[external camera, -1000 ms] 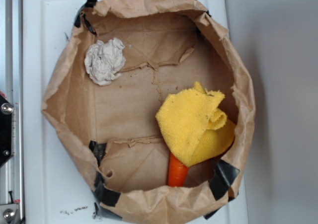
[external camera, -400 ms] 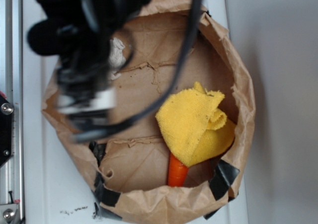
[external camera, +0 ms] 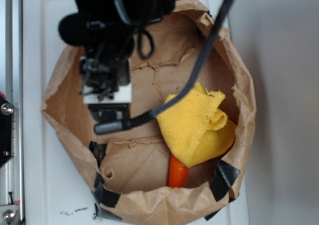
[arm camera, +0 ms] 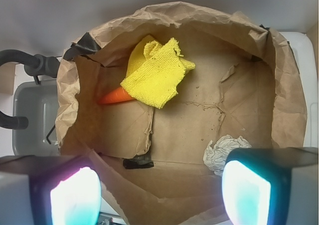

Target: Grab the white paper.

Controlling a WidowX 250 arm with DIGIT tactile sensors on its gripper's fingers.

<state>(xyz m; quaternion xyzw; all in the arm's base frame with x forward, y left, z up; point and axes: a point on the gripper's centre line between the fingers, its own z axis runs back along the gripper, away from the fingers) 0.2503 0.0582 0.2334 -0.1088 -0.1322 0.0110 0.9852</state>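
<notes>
The black robot arm with its cabling [external camera: 107, 45] is positioned above the rear left part of the large brown paper bag [external camera: 239, 85], which stands open-topped on the white table [external camera: 35, 175] with its rim rolled down and black tape patches at the corners, an arrangement that leaves the interior accessible from above. In the exterior view the arm covers the target completely. In the wrist view the crumpled off-white ball of wrinkled paper [arm camera: 224, 152] lies on the bag floor close to one side wall, and its lower right portion is hidden behind the right fingertip pad [arm camera: 246, 192]. The gripper [arm camera: 159, 195] has its fingers spread wide and released; nothing is held between them, and the paper ball sits off-centre, toward the right finger, not midway between the pads. The folded yellow terry cloth [arm camera: 154, 75] rests at the opposite side of the bag floor, well apart from the paper ball, and drapes over the thick end of the orange carrot-shaped object [arm camera: 114, 96]. Judgement: the approach phase is under way and the grasp is not yet made. The next move calls for a lateral correction toward the paper ball before descent, otherwise the right finger may land on it or push it against the bag wall.
</notes>
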